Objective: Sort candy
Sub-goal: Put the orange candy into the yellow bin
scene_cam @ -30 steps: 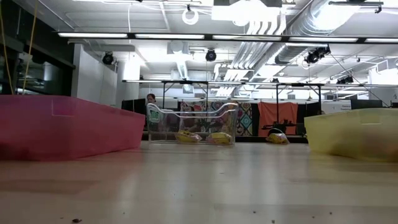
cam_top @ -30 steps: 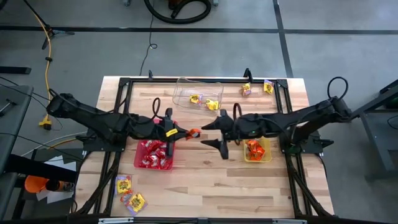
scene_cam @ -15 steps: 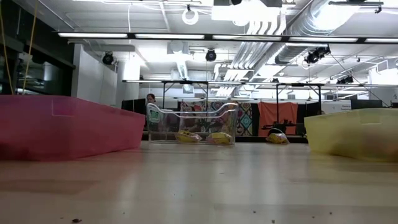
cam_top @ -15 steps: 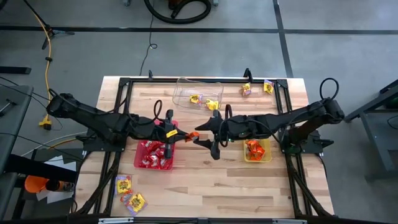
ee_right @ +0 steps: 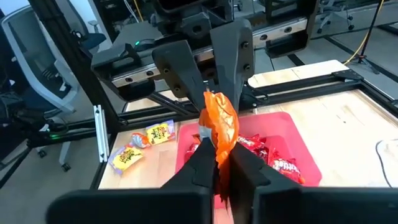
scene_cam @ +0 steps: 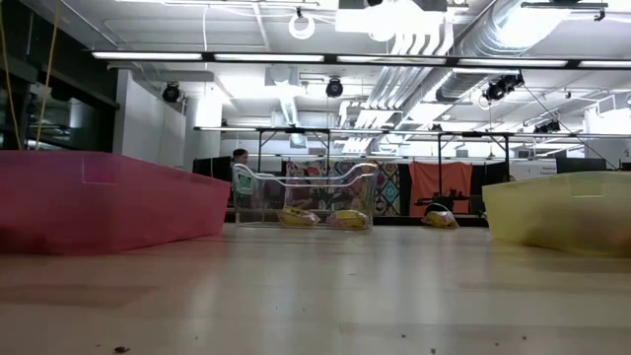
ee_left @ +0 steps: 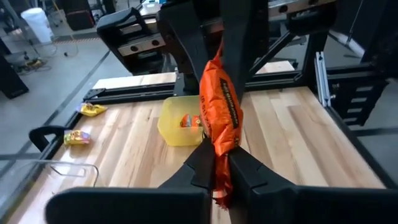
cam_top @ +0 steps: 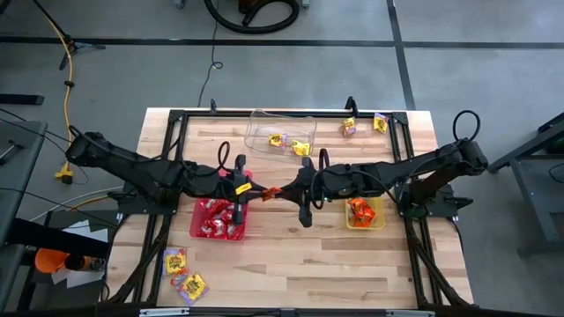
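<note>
1. In the left wrist view, the bottom end of the orange candy (ee_left: 220, 112) is tucked between dark fingers (ee_left: 193, 167), but it can still be seen.
2. In the low view, the red tray (scene_cam: 108, 202) is cut off at the side.
3. The yellow tray (scene_cam: 562, 212) is cut off too.
4. The candies in the clear tray (scene_cam: 306, 197) are too small to tell apart.

Overhead camera looks down; low camera level; wrist cameras face each other.
</note>
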